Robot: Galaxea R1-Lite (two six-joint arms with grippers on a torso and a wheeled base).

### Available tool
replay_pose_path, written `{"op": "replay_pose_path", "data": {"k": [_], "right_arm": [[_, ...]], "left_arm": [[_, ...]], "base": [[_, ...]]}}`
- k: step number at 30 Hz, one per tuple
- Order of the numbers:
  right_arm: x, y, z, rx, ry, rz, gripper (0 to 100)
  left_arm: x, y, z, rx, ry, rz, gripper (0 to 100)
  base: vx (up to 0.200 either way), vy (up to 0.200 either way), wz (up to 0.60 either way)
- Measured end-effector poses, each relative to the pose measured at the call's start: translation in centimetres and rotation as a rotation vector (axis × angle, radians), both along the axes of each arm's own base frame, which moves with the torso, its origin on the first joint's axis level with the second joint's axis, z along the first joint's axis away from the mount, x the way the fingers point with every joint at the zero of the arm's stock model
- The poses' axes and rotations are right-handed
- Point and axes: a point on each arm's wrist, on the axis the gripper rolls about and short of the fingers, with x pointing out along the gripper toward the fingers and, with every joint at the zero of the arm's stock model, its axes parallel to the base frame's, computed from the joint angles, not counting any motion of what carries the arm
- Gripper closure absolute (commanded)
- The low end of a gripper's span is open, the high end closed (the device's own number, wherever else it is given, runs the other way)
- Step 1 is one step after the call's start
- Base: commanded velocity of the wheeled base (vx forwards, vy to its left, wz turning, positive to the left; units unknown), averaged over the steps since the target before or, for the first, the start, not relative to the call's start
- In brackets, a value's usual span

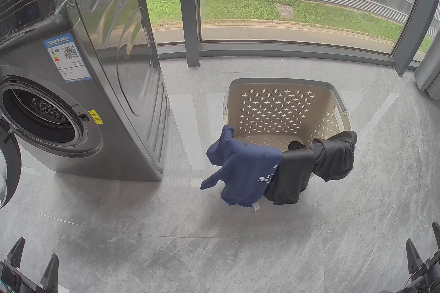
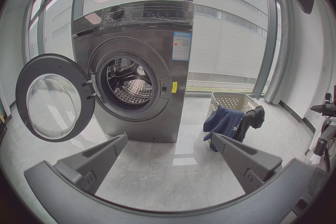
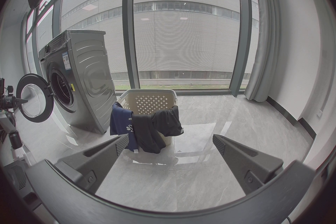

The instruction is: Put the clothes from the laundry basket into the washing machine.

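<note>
Beige plastic laundry basket (image 1: 275, 111): standing on the grey stone-look floor (image 1: 229, 243) near the window, to the right of the machine; its star-pierced inside is looking bare, since the clothes are hanging on its near rim
Blue cloth garment (image 1: 245, 170): draping over the near rim with most of it dangling outside, so loose folds are offering themselves for a pinch
Dark grey cloth garment (image 1: 316, 161): hanging over the same rim, touching the blue one and wrapping the near right corner
Grey metal front-loading washing machine (image 1: 123, 60): sitting on the robot's left, apart from the basket
Round glass-paned door (image 2: 54, 97): standing wide open to the side, leaving the drum mouth (image 2: 129, 84) free for loading; the drum is appearing empty
Left gripper (image 2: 168, 137): hovering low and facing the machine, fingers spread apart and gripping nothing
Right gripper (image 3: 168, 137): hovering low and facing the basket, fingers likewise released and carrying nothing
Stage, as a judgement: loading is not yet begun; both garments are waiting on the rim, and the right arm is sitting nearer to them
</note>
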Motion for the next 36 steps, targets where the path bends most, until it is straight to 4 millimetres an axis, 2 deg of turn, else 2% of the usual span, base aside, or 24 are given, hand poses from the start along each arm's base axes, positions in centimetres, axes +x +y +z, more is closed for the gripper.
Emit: {"op": "replay_pose_path", "data": {"k": [7, 16, 22, 31, 36], "right_arm": [[0.0, 0.0, 0.0, 0.0, 0.0, -0.001, 0], [0.0, 0.0, 0.0, 0.0, 0.0, 0.0, 0], [0.0, 0.0, 0.0, 0.0, 0.0, 0.0, 0], [0.0, 0.0, 0.0, 0.0, 0.0, 0.0, 0], [0.0, 0.0, 0.0, 0.0, 0.0, 0.0, 0]], "left_arm": [[0.0, 0.0, 0.0, 0.0, 0.0, 0.0, 0], [0.0, 0.0, 0.0, 0.0, 0.0, 0.0, 0], [0.0, 0.0, 0.0, 0.0, 0.0, 0.0, 0], [0.0, 0.0, 0.0, -0.001, 0.0, 0.0, 0], [0.0, 0.0, 0.0, 0.0, 0.0, 0.0, 0]], "base": [[0.0, -0.2, 0.0], [0.0, 0.0, 0.0], [0.2, 0.0, 0.0], [0.0, 0.0, 0.0], [0.0, -0.2, 0.0]]}}
